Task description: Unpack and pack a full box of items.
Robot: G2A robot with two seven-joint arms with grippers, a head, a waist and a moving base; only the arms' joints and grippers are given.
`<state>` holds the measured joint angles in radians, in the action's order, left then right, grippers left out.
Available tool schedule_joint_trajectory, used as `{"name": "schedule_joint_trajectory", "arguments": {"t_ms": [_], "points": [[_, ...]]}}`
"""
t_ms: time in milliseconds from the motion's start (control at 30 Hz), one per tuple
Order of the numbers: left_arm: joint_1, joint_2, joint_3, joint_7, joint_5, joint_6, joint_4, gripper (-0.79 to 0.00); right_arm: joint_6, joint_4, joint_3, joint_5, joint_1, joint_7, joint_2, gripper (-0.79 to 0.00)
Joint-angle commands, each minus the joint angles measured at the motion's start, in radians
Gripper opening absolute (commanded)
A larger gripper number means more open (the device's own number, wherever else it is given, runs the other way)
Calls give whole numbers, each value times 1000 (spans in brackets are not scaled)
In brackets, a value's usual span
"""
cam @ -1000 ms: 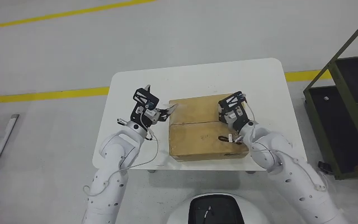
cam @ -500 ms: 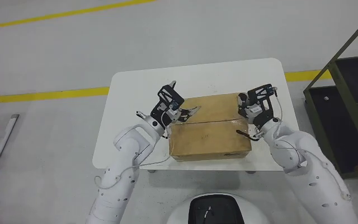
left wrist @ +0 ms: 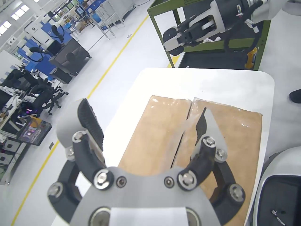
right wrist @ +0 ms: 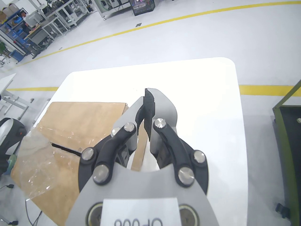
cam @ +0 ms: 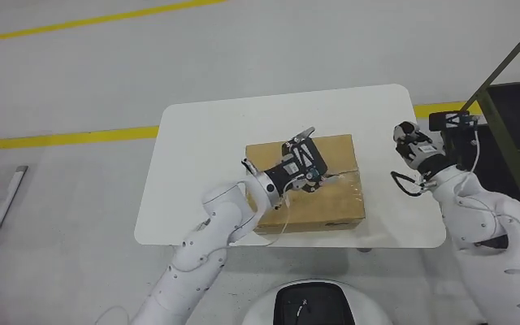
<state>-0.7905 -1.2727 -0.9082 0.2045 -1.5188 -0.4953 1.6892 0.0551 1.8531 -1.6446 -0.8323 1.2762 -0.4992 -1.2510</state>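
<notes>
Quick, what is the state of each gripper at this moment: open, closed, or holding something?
Left gripper: open, above the box.
Right gripper: closed, nothing between its fingers.

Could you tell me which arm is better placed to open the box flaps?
Probably left: the left gripper hangs over the box seam, jaws open; the right gripper is shut beside it.

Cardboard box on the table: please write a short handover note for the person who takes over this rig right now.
Left end effector: open, above the cardboard box, over its middle seam.
Right end effector: shut, nothing seen in it, beside the box, over the table.
Box: on the table, flaps closed. Clear tape lies loose and crumpled on the lid.
Done: tape loosened.
Left: open the flaps, unpack, repack.
</notes>
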Motion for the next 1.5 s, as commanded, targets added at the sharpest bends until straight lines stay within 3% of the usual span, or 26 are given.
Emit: {"name": "schedule_joint_trajectory", "arguments": {"t_ms": [0,33,100,133,167,433,633,733,1000,1133,1267,1467], "points": [[-5,0,-12,13,7,5,4,0,20,5,-29,83,9,-37,2,-653],[-10,2,-20,21,9,5,9,0,35,9,-44,107,13,-60,5,-533],[-26,6,-45,40,16,7,25,0,62,11,-72,179,20,-112,9,-425],[-35,8,-57,49,23,4,34,0,81,14,-86,198,22,-139,13,-126],[-46,11,-72,59,31,1,44,0,96,15,-98,217,23,-167,16,0],[-152,36,-196,138,48,-6,179,0,108,21,-172,493,7,-345,32,0],[-221,54,-263,211,-38,-8,259,0,0,20,-181,728,-19,-555,46,0],[-263,64,-292,250,-125,-6,299,0,-2,34,-183,709,-26,-570,50,0],[-400,81,-427,351,-133,49,362,0,-14,40,-179,743,-19,-542,49,0],[-443,89,-467,421,-288,98,394,0,-119,43,-155,905,-17,-589,49,0],[-478,87,-481,440,-299,163,407,0,-274,11,-105,1071,-32,-662,50,0],[-488,86,-484,436,-294,168,409,0,-483,-75,-7,1218,-63,-664,49,0]]}}
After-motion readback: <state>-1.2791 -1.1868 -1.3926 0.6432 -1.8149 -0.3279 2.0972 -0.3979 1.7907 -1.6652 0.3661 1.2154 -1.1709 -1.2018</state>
